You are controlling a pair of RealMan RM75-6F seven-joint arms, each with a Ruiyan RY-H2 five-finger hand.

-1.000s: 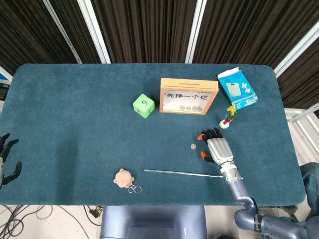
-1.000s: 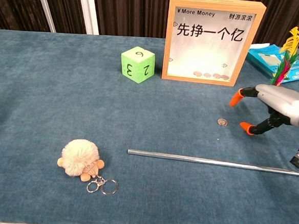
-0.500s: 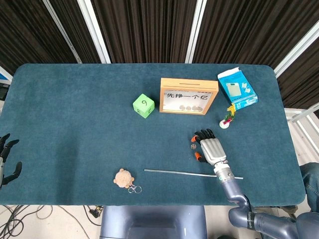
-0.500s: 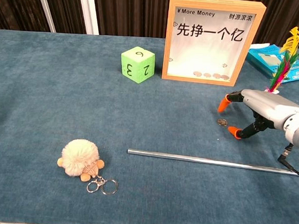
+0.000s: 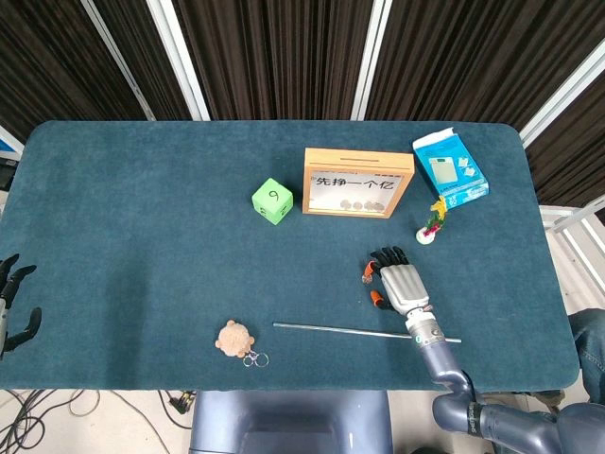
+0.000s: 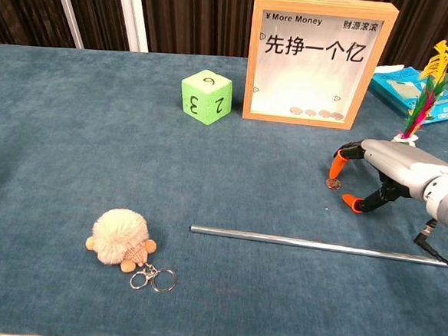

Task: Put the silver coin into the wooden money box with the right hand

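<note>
The silver coin [image 6: 333, 184] lies flat on the blue cloth in front of the wooden money box [image 6: 320, 59] [image 5: 357, 183], which stands upright with several coins behind its window. My right hand [image 6: 386, 164] [image 5: 401, 284] hovers palm down over the coin. One orange fingertip touches the coin's top, while the thumb tip sits on the cloth a little to the right, apart from it. In the head view the coin still shows beside the upper orange fingertip. My left hand [image 5: 14, 303] hovers over the table's left edge, fingers spread and holding nothing.
A thin metal rod [image 6: 311, 243] lies just in front of my right hand. A feather shuttlecock [image 6: 425, 90] and a blue box [image 6: 410, 89] stand behind its right side. A green die [image 6: 207, 97] sits left of the money box, a plush keychain [image 6: 121, 238] near the front.
My right hand has slid left toward the coin and lowered. Its fingers have curled in, so one fingertip now meets the coin and the thumb has drawn closer.
</note>
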